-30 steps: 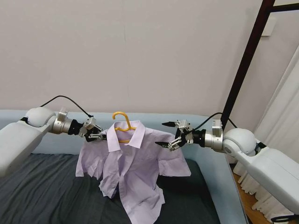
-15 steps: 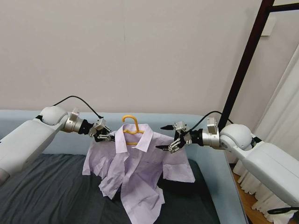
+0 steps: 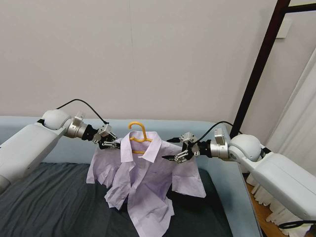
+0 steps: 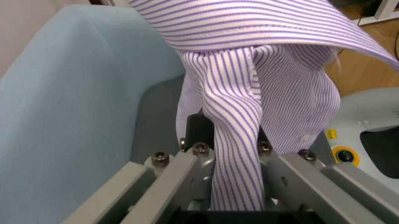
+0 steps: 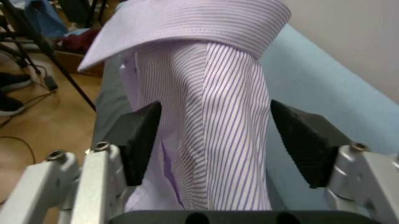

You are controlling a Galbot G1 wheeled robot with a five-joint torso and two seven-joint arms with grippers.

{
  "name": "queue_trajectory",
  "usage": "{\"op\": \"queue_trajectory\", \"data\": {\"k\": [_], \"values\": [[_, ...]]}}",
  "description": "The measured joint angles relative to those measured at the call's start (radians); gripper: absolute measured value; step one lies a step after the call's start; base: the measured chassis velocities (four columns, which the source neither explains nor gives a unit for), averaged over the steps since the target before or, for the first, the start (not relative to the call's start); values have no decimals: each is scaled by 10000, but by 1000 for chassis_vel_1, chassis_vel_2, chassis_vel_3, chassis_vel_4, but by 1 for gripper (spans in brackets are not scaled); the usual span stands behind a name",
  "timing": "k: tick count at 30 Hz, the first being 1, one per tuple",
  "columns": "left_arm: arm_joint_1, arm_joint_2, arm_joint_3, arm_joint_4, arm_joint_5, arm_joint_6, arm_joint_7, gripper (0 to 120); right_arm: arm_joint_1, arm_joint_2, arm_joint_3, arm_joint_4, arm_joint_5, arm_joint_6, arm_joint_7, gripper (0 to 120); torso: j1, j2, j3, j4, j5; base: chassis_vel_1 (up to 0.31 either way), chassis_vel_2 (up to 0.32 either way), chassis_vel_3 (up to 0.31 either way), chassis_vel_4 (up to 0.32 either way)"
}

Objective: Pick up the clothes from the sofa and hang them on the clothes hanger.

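**Caller:** Where was the shirt?

**Operator:** I saw the lilac striped shirt lifted above the sofa. It was draped on a yellow hanger, whose hook stood just over the collar. The shirt's tail hung down toward the dark seat cushion. I could not tell whether it touched.

**Caller:** What held it up?

**Operator:** The left gripper reached in from the robot's left. Its jaws were clamped on a fold of cloth at the shirt's shoulder. My left wrist view showed the striped fabric pinched between the fingers.

**Caller:** And the other arm?

**Operator:** The right gripper sat at the opposite shoulder with its jaws spread wide. In my right wrist view its black pads stood on either side of the fabric, with a gap on each side.

**Caller:** Anything nearby?

**Operator:** A dark rack pole rose on the right, well apart from the shirt.
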Motion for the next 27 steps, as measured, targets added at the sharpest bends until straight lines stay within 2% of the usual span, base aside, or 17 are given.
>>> {"op": "queue_trajectory", "data": {"k": [1,3,7,9,10,16,23,25,27], "values": [[30,-28,0,4,13,-13,7,1,1,-6,1,-42,4,-12,-127,61,0,0,0,0,0,0,0,0,0],[37,-49,0,14,20,-16,18,1,1,-15,6,-55,-13,-13,-175,58,-1,0,0,0,1,0,0,0,0],[-10,-193,-2,146,111,-99,69,1,0,-45,35,-92,-117,0,-296,38,-1,0,0,-2,1,0,0,0,0],[-22,-212,0,161,125,-115,82,1,1,-44,38,-103,-118,4,-339,36,-1,0,0,-1,2,0,0,0,0],[-57,-268,18,195,160,-138,126,1,26,-40,47,-153,-130,12,-523,28,0,0,0,-1,2,0,0,0,0],[-126,-444,73,317,200,-145,204,1,81,5,77,-244,-351,15,-1050,8,-1,0,0,-2,2,0,0,0,0],[-186,-569,110,528,109,-279,256,1,-135,-13,215,-203,-401,97,-908,8,-1,0,0,-1,2,0,0,0,0],[-205,-582,125,584,-18,-348,249,5,-159,-39,258,-180,-369,113,-871,8,0,0,0,-1,2,0,0,0,0],[-291,-592,140,729,-492,-494,122,15,-183,-114,385,-164,-298,128,-757,8,-1,0,0,-1,2,0,0,0,0]]}}
